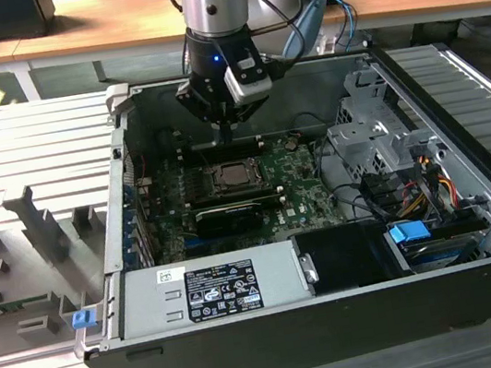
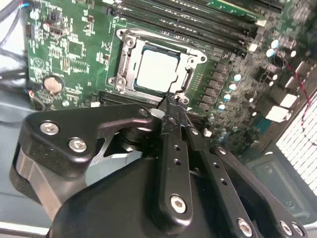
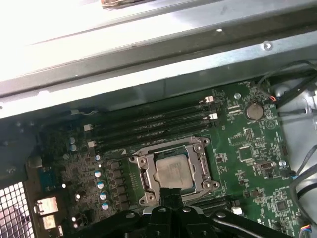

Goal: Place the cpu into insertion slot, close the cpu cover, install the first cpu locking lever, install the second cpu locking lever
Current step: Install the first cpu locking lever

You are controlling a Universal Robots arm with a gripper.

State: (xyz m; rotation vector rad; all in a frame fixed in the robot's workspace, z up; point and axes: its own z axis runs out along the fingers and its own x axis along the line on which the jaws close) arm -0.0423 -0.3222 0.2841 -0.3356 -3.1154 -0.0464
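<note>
The chip (image 2: pixel 157 69) lies flat in its square slot (image 2: pixel 166 48) on the green board (image 2: pixel 64 49). The board sits inside the open computer case (image 1: pixel 347 355) on the grey worktop (image 1: pixel 15 146). The shiny metal cover (image 2: pixel 128 64) is down over the chip. It goes all round it like a picture frame, and the chip's grey top shows through the big window.

The end effector (image 2: pixel 172 101) has its two fingers pressed together. I see nothing between them.

Here is the main thing. In both wrist views the finger ends are right at the edge of the cover, close to one of its corners. They show at opposite sides of the cover in the two views, and there are long black memory slots (image 3: pixel 148 126) on both sides. So the chip is below the finger ends. The finger ends hang over the cover.

In the exterior view the end effector (image 1: pixel 225 136) points straight down into the case, with the chip (image 1: pixel 228 176) close under it, near the middle of the board. The chip is square, so it has no long side to line up with.

I think the chip and cover steps are done. I cannot tell if the thin locking levers are hooked down.
</note>
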